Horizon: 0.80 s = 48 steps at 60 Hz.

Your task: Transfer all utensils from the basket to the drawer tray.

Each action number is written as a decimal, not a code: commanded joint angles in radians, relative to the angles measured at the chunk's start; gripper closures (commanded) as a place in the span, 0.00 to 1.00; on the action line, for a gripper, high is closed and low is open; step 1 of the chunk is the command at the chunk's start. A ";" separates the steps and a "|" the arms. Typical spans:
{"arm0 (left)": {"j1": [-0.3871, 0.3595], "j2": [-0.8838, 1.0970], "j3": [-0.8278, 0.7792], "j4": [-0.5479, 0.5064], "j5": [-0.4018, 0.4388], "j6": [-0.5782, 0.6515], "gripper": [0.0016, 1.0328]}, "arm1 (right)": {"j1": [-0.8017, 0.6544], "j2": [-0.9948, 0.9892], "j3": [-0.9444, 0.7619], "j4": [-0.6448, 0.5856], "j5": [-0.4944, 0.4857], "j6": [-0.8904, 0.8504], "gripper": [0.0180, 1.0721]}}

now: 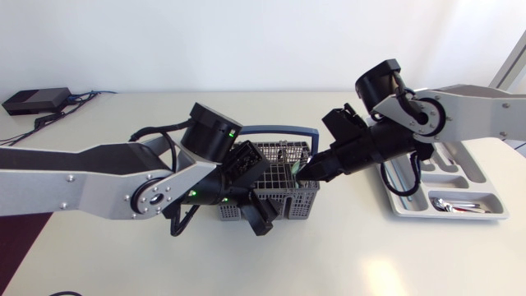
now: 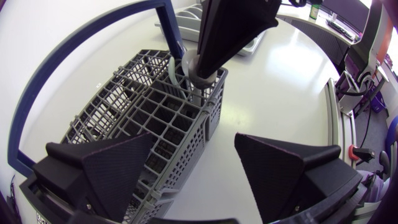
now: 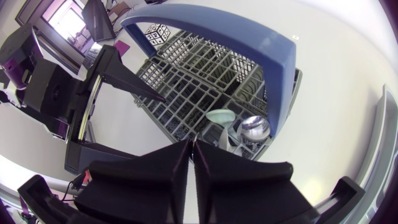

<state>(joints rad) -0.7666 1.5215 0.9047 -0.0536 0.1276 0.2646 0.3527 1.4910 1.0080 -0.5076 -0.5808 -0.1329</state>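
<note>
The grey wire basket (image 1: 283, 182) with a blue handle (image 1: 279, 130) stands mid-table. My right gripper (image 1: 302, 173) dips into its right end, fingers pressed together (image 3: 191, 144); I see nothing between them. Just ahead of their tips stand a pale spoon bowl (image 3: 221, 116) and a metal spoon bowl (image 3: 254, 127), which also show beside those fingers (image 2: 217, 37) as upright utensils (image 2: 185, 70). My left gripper (image 1: 255, 191) is open at the basket's front, its fingers astride the basket's edge (image 2: 194, 140). The drawer tray (image 1: 477, 177) lies at the right, with metal utensils (image 1: 456, 205) in its near compartment.
A black box (image 1: 34, 100) with cables sits at the table's far left corner. Bare tabletop (image 1: 353, 255) stretches in front of the basket and between basket and tray. My left arm's gripper (image 3: 118, 68) shows to the left of the basket in the right wrist view.
</note>
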 commanded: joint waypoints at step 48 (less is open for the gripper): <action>0.007 0.022 0.025 -0.002 0.015 -0.010 0.11 | 0.045 -0.308 0.178 -0.339 -0.088 -0.071 0.95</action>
<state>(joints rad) -0.7666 1.5215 0.9047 -0.0540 0.1310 0.2619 0.3920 1.2194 1.1641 -0.8127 -0.6571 -0.1570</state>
